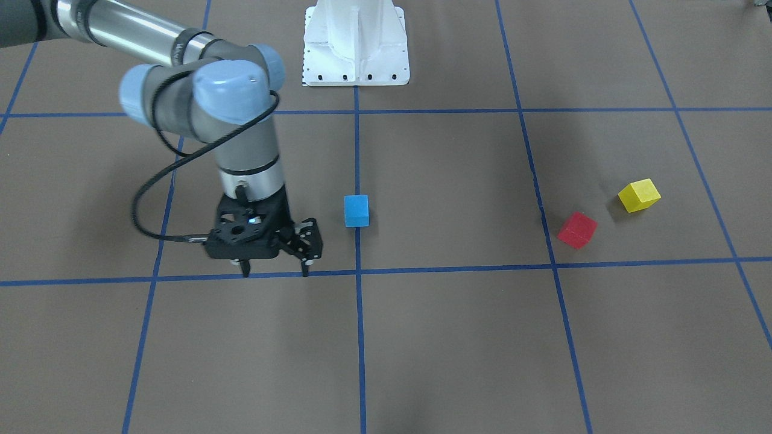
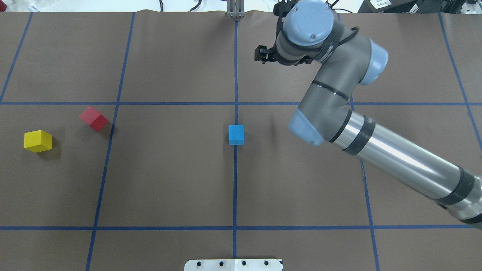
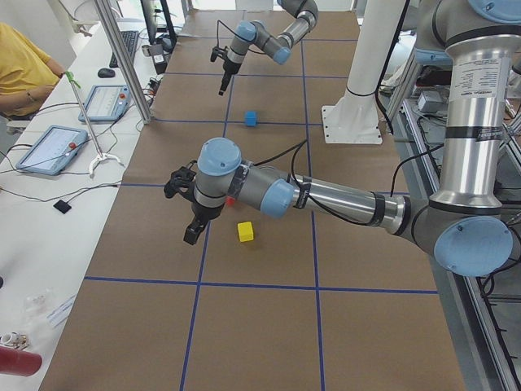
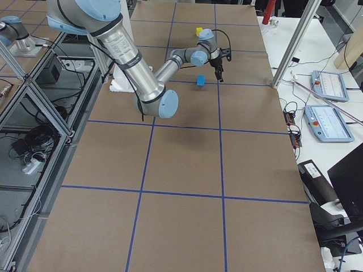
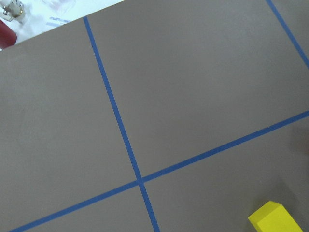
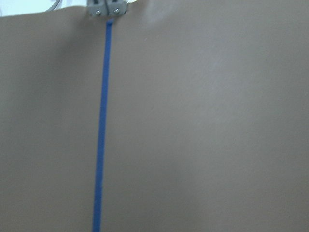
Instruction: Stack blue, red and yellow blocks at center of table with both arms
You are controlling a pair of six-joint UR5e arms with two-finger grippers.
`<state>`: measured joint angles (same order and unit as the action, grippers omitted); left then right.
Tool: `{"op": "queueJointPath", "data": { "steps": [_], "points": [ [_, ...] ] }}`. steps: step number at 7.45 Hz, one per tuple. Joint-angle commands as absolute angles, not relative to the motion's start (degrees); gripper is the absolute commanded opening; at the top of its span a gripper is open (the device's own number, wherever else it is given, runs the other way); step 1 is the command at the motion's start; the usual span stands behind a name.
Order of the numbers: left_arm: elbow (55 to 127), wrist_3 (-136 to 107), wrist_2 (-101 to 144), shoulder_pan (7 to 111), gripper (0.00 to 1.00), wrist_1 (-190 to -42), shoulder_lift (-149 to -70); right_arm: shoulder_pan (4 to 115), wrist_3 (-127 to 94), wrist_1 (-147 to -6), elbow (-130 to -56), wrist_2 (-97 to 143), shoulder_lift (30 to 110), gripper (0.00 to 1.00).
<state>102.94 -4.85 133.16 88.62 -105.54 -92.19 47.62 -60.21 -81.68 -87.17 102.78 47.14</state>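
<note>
The blue block [image 1: 356, 210] sits on the middle tape line at the table's center, also in the overhead view [image 2: 236, 134]. The red block [image 1: 577, 229] and the yellow block [image 1: 639, 195] lie close together on the robot's left side, both tilted to the grid. My right gripper [image 1: 275, 272] is open and empty, fingers pointing down, well above the table, a short way from the blue block on the robot's right. My left gripper [image 3: 192, 232] shows only in the exterior left view, raised near the yellow block [image 3: 245, 231]; it is open. The left wrist view shows the yellow block [image 5: 275, 218] at its bottom right.
The white robot base mount [image 1: 356, 42] stands at the table's robot-side edge. Blue tape lines [image 2: 235, 188] mark a grid on the brown table. A side bench with tablets [image 3: 49, 147] and a seated person runs along the far edge.
</note>
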Motion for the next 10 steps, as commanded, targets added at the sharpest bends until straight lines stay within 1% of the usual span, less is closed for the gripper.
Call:
{"op": "queueJointPath", "data": {
  "steps": [1, 2, 3, 5, 6, 7, 8, 10],
  "points": [
    [103.8, -19.2, 133.9, 84.8, 1.00, -118.1, -92.3, 66.1, -39.4, -82.7, -91.2, 120.5, 55.5, 1.00],
    [103.7, -22.3, 134.1, 80.5, 1.00, -126.5, -91.3, 73.1, -28.2, -82.7, -91.6, 126.2, 60.3, 1.00],
    [104.6, -30.1, 133.9, 74.9, 1.00, -127.9, -92.1, 78.3, -18.6, -82.4, -91.6, 129.7, 65.2, 1.00],
    [106.1, -40.7, 128.9, 67.4, 1.00, -128.9, -92.3, 85.5, -1.9, -81.9, -91.4, 135.1, 74.6, 1.00],
    [106.1, -43.9, 121.1, 60.1, 1.00, -128.6, -92.4, 87.4, 3.1, -81.8, -91.4, 135.5, 77.7, 1.00],
    [105.5, -44.6, 111.8, 53.0, 1.00, -128.4, -91.9, 88.1, 4.2, -81.7, -91.5, 135.5, 79.0, 1.00],
    [104.4, -42.5, 109.3, 49.2, 1.00, -128.4, -92.3, 88.3, 4.2, -81.7, -91.5, 135.5, 79.1, 1.00],
    [101.3, -29.2, 109.8, 48.5, 1.00, -128.9, -93.2, 88.3, 4.3, -81.7, -91.6, 135.5, 79.2, 1.00]
  ]
}}
